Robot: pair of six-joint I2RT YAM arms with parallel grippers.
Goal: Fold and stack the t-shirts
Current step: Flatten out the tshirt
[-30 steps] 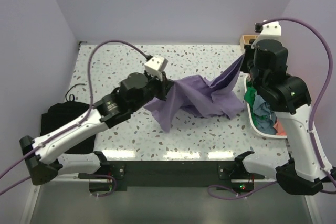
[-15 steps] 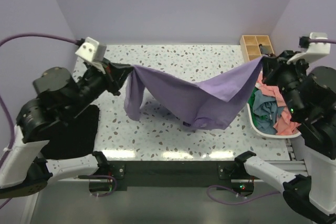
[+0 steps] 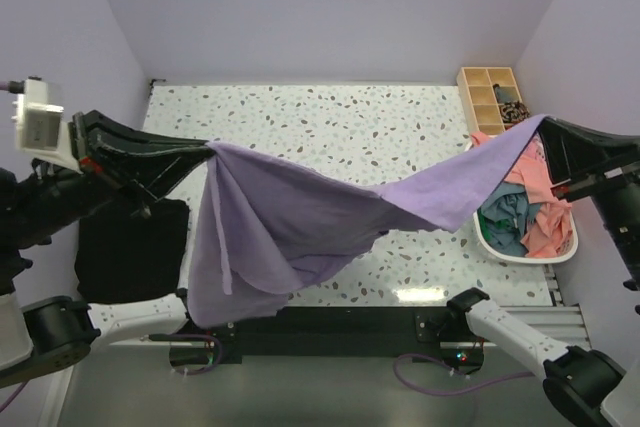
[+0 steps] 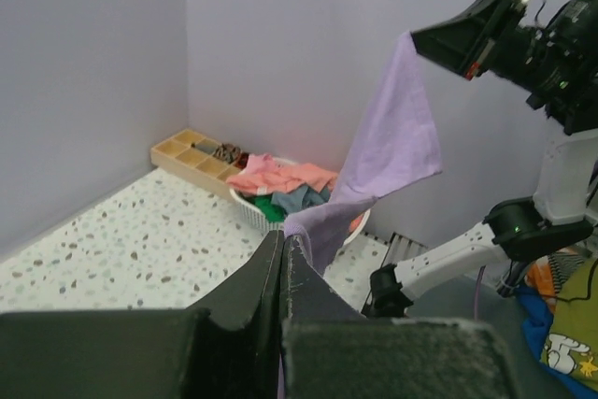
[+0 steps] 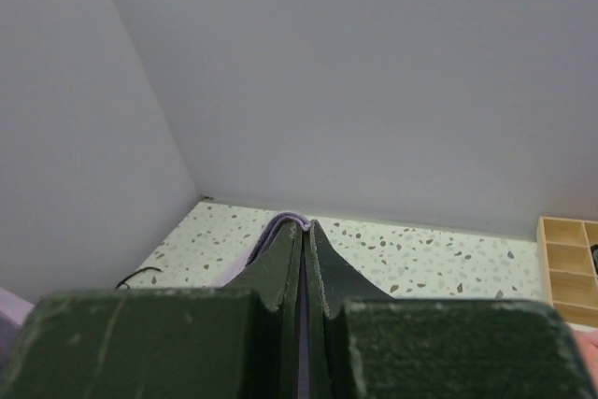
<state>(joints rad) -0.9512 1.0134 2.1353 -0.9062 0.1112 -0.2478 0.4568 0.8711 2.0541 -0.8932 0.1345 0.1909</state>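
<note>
Speckled table (image 3: 330, 117): filled the floor of the lavender-walled booth.

Lavender t-shirt (image 3: 290, 217): hung in the air above the table, stretched from left to right between both arms. Its middle sagged and a long fold drooped past the near edge on the left.

Black fabric bundle (image 3: 130, 247): lay at the near left, partly under the left arm.

White basket (image 3: 515, 258): sat at the right edge, holding a salmon-pink t-shirt (image 3: 535, 197) over a green t-shirt (image 3: 482, 212).

Wooden divided tray (image 3: 490, 92): stood in the far right corner, just beyond the basket.

Left gripper (image 3: 205, 150): raised, clenched on the lavender shirt's left end.

Right gripper (image 3: 545, 119): raised over the basket, pinching the shirt's right end.
</note>
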